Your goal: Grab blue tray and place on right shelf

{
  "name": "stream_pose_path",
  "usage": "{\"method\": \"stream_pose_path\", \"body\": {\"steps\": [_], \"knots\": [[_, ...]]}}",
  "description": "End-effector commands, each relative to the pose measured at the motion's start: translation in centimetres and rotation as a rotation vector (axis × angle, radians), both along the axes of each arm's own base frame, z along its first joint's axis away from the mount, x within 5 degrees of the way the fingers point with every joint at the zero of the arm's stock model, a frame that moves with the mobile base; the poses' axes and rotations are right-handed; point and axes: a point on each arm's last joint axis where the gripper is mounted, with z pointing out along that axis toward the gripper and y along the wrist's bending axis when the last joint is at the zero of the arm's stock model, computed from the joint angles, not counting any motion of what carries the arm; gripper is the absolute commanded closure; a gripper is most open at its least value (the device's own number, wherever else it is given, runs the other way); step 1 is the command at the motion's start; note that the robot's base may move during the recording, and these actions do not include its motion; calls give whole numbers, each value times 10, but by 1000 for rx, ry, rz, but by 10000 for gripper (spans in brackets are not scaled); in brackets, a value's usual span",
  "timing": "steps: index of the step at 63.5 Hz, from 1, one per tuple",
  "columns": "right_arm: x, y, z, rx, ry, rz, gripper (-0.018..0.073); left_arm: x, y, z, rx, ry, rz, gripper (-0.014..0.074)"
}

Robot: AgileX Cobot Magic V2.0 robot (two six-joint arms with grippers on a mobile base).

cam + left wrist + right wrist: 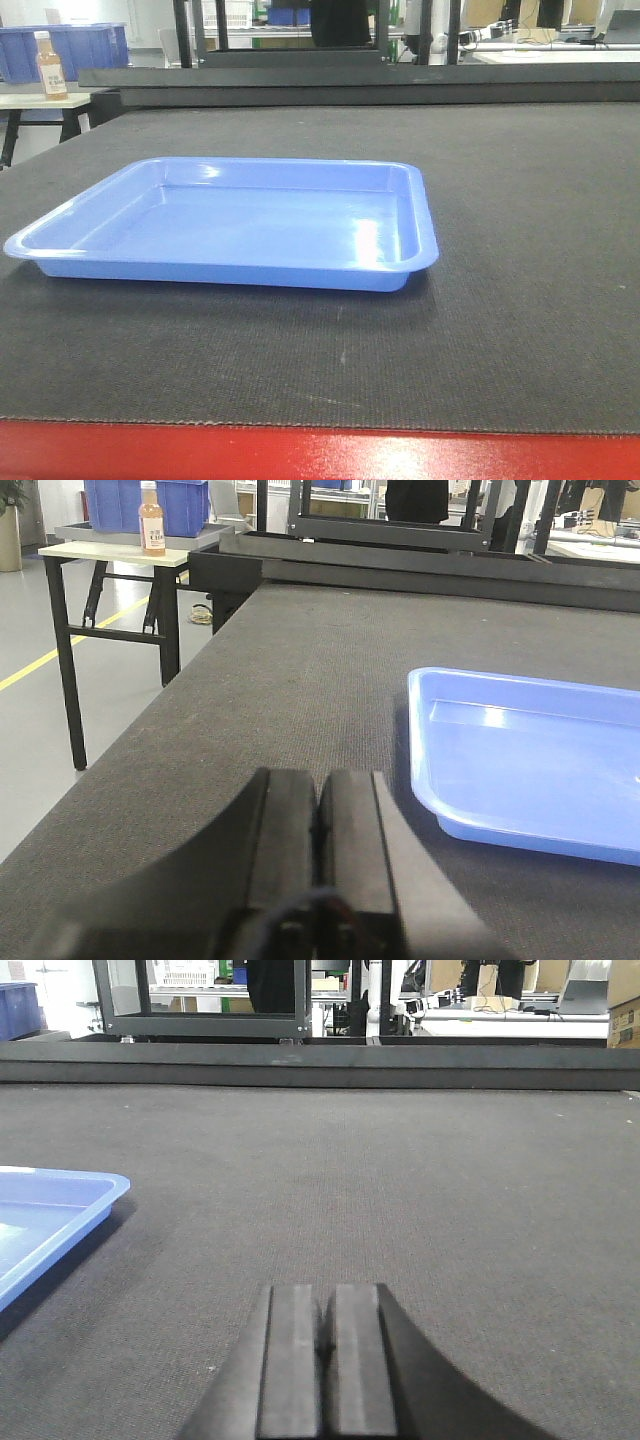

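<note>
The blue tray [230, 225] lies flat and empty on the dark fabric table [520, 250], a little left of centre in the front view. In the left wrist view my left gripper [318, 780] is shut with nothing in it, low over the table, to the left of the blue tray [530, 765] and apart from it. In the right wrist view my right gripper [325, 1295] is also shut and empty, with the blue tray's corner [50, 1220] off to its left. Neither gripper shows in the front view. The right shelf is out of view.
The table has a red front edge [320, 455] and a raised dark ledge [350, 85] along its far side. A side table [115, 555] at the left carries a bottle [151, 520]; a dark-blue bin [150, 502] stands behind it on a separate surface. Black frames stand behind.
</note>
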Motion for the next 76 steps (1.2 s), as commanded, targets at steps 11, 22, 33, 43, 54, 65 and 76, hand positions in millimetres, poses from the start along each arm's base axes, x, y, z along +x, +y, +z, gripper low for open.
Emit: {"method": "stream_pose_path", "body": {"steps": [11, 22, 33, 43, 54, 65, 76], "knots": [[-4, -1, 17, -10, -131, -12, 505, 0, 1, -1, -12, -71, 8, 645], [-4, -1, 17, -10, -131, -12, 505, 0, 1, -1, -12, -71, 8, 645], [-4, -1, 17, -10, -133, -12, 505, 0, 1, 2, -20, -104, 13, 645], [-4, -1, 18, -11, -146, -13, 505, 0, 2, 3, -20, -113, 14, 645], [-7, -2, 32, 17, -260, -20, 505, -3, 3, 20, -85, -183, 20, 645], [-20, 0, 81, 26, -287, -3, 501, -11, -1, 84, 3, -116, -19, 645], [-17, 2, 133, 25, -198, 14, 359, -6, -4, 153, 19, -3, -49, 589]]}}
